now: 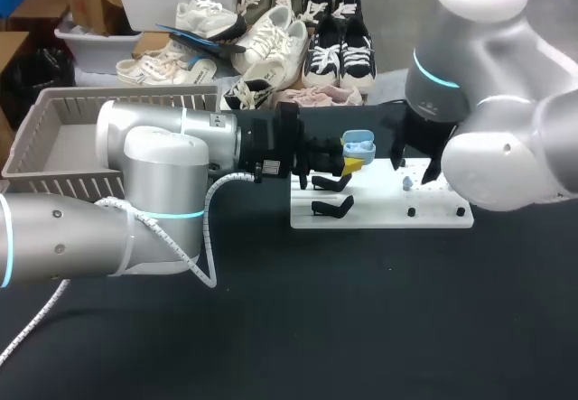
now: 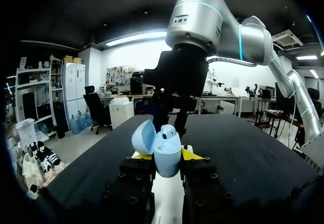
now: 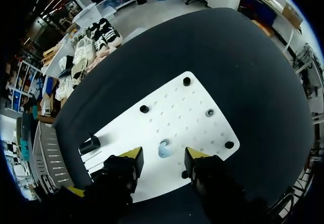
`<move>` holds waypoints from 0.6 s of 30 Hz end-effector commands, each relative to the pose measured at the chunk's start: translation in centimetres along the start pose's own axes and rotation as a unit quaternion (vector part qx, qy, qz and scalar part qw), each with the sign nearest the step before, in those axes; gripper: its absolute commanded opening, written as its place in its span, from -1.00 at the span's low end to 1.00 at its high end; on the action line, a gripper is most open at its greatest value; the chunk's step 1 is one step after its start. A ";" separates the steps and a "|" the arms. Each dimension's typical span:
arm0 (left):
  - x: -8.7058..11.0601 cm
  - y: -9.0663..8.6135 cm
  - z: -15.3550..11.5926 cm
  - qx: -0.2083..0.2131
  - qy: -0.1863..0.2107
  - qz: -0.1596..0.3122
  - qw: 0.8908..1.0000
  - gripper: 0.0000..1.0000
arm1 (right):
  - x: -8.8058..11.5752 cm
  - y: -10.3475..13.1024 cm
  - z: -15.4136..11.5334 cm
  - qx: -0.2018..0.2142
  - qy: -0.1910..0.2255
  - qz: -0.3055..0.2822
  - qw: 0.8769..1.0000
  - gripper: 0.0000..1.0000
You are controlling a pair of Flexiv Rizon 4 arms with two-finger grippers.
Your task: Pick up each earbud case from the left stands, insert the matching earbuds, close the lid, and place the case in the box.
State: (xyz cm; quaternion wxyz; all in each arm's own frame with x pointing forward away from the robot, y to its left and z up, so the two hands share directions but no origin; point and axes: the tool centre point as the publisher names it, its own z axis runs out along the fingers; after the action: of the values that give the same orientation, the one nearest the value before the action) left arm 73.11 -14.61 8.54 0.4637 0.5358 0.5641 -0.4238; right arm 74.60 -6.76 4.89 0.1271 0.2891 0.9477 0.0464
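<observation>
Pale blue earbud case, its lid swung open, sits clenched between the yellow tips of the left hand, one finger pressing each side. In the head view the case shows just above the frame's centre, over the left end of the white pegboard on the dark counter, with a black stand right below it. The right hand hangs released over the pegboard, fingers spread apart; a small pale blue earbud lies on the board between and under its tips, ungripped. A grey basket stands at the head view's upper left
</observation>
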 end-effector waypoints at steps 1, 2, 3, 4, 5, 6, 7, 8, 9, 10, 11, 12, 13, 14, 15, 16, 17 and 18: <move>0.0 -0.1 0.0 -0.001 -0.001 0.000 1.000 -1.00 | 0.6 0.7 0.2 0.008 -0.016 0.004 1.000 0.07; 0.0 -0.1 0.0 -0.001 -0.001 0.000 1.000 -1.00 | 0.6 0.7 0.2 0.007 -0.017 0.006 1.000 0.06; 0.0 -0.1 0.0 -0.001 -0.001 0.000 1.000 -1.00 | 0.6 0.7 0.2 0.006 -0.017 0.007 1.000 0.04; 0.0 -0.1 0.0 -0.001 -0.001 0.000 1.000 -1.00 | 0.5 0.7 0.2 0.006 -0.018 0.009 1.000 0.04; 0.0 -0.1 0.0 -0.001 -0.001 0.000 1.000 -1.00 | 0.5 0.7 0.2 0.006 -0.018 0.010 1.000 0.02; 0.0 -0.1 0.0 -0.001 -0.001 0.000 1.000 -1.00 | 0.5 0.7 0.2 0.006 -0.020 0.012 1.000 0.03; 0.0 -0.1 0.0 -0.001 -0.001 0.000 1.000 -1.00 | 0.4 0.7 0.3 0.007 -0.021 0.013 1.000 0.02; 0.0 -0.1 0.0 -0.001 -0.001 0.000 1.000 -1.00 | 0.4 0.7 0.3 0.008 -0.022 0.014 1.000 0.02; 0.0 -0.1 0.0 -0.001 -0.001 0.000 1.000 -1.00 | 0.4 0.7 0.3 0.009 -0.023 0.014 1.000 0.02; 0.0 -0.1 0.0 -0.001 -0.001 0.000 1.000 -1.00 | 0.4 0.6 0.3 0.013 -0.025 0.015 0.999 0.00; 0.0 -0.1 0.0 -0.001 -0.001 0.000 1.000 -1.00 | 0.4 0.6 0.5 0.013 -0.025 0.015 0.999 0.01; 0.0 -0.1 0.0 -0.001 -0.001 0.000 1.000 -1.00 | 0.3 0.6 0.6 0.013 -0.024 0.016 0.999 0.00; 0.0 -0.1 0.0 -0.001 -0.001 0.000 1.000 -1.00 | 0.3 0.6 0.7 0.014 -0.023 0.017 0.999 0.00; 0.0 -0.1 0.0 -0.001 -0.001 0.000 1.000 -1.00 | 0.3 0.6 0.8 0.014 -0.023 0.018 0.999 0.00; 0.0 -0.1 0.0 -0.001 -0.001 0.000 1.000 -1.00 | 0.3 0.6 0.9 0.014 -0.022 0.018 0.999 0.00; 0.0 -0.1 0.0 -0.001 -0.001 0.000 1.000 -1.00 | 0.3 0.6 0.9 0.014 -0.022 0.019 0.999 -0.01; 0.0 -0.1 0.0 -0.001 -0.001 0.000 1.000 -1.00 | 0.4 0.7 1.0 0.015 -0.022 0.019 0.999 -0.01; 0.0 -0.1 0.0 -0.001 -0.001 0.000 1.000 -1.00 | 0.4 0.7 1.0 0.018 -0.023 0.019 0.999 -0.01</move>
State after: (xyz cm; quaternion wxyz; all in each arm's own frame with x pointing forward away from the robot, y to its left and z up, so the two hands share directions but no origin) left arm 73.11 -14.61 8.54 0.4637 0.5358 0.5641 -0.4238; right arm 74.84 -6.17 4.13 0.1405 0.3084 0.9403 0.0297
